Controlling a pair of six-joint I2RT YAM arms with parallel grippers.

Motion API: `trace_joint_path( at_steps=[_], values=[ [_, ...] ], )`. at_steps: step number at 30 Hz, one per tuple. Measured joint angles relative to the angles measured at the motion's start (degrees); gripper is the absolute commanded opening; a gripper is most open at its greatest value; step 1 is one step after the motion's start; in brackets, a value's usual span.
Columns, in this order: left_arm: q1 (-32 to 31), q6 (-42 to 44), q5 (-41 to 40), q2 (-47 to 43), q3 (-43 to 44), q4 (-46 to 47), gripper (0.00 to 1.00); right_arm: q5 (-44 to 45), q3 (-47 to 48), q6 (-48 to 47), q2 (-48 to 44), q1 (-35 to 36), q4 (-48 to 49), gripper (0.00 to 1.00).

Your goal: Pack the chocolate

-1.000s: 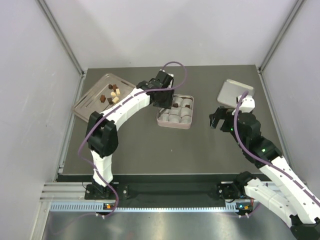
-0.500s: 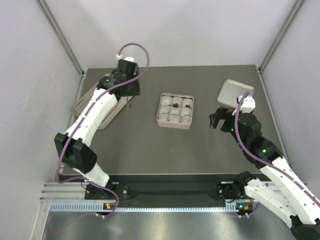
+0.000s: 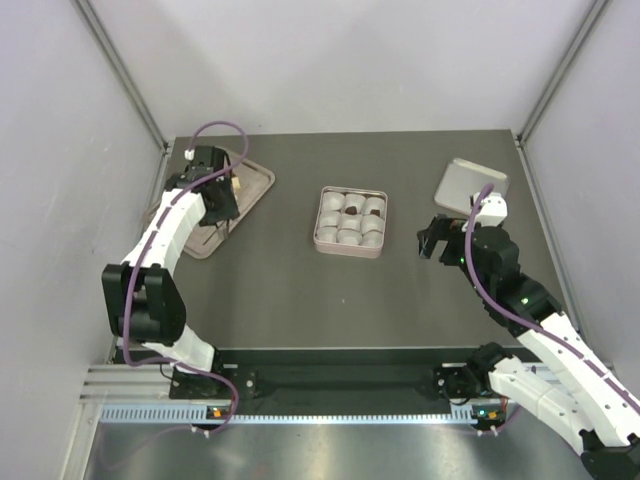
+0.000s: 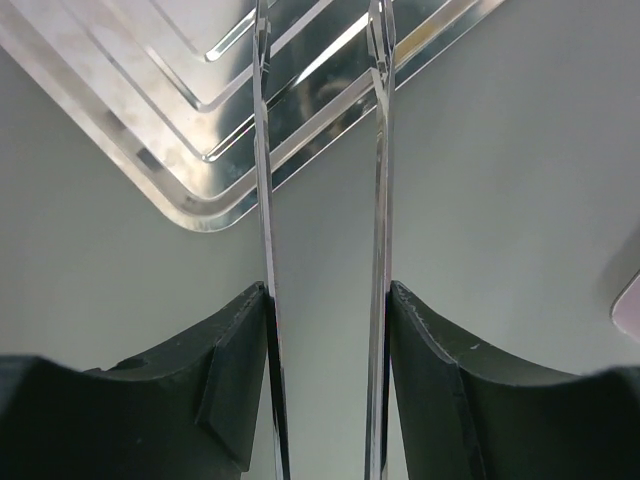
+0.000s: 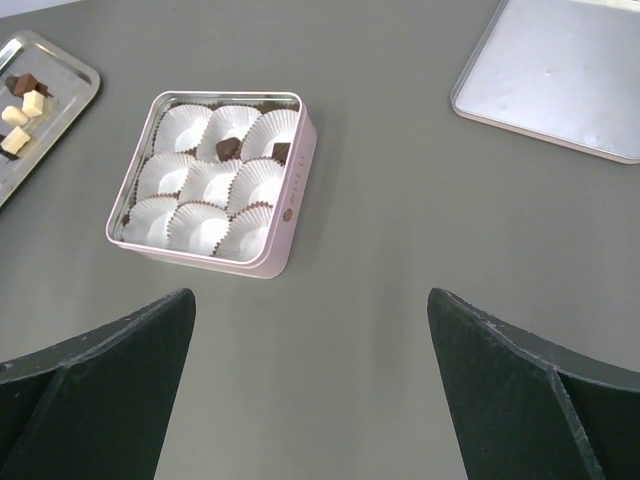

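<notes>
The chocolate (image 5: 35, 101) is a small cluster of dark and cream cubes on a shiny metal tray (image 5: 75, 75) at the far left corner of the table (image 3: 300, 300). Two more dark pieces (image 5: 228, 148) already sit in neighbouring paper cups inside a square pink tin (image 5: 290, 200), which stands near the middle of the table. The other cups I can see in the tin are white and hold nothing. The tin's lid (image 5: 560, 80) lies flat near the far right corner, well apart from the tin.

My left gripper (image 3: 222, 205) hangs over the near edge of the tray. In its wrist view, its thin metal fingers (image 4: 266, 200) stand a narrow gap apart with only tray rim and table showing between them, so they grip nothing. My right gripper (image 5: 310, 300) hovers between the tin and the lid, nearer my side of the table. Its jaws are spread fully wide and empty.
</notes>
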Motion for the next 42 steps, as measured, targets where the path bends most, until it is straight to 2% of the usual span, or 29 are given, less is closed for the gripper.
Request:
trace_joint_path(
  at_steps=[18, 42],
  values=[
    [4.37, 1.38, 4.13, 5.6, -0.37, 6.84, 0.51, 0.52, -0.02, -0.63, 0.55, 0.0, 0.04, 1.0],
    [6.6, 1.55, 4.39, 13.31, 4.98, 7.63, 0.49, 2.6, -0.94, -2.73, 1.92, 0.0, 1.05, 1.0]
  ],
)
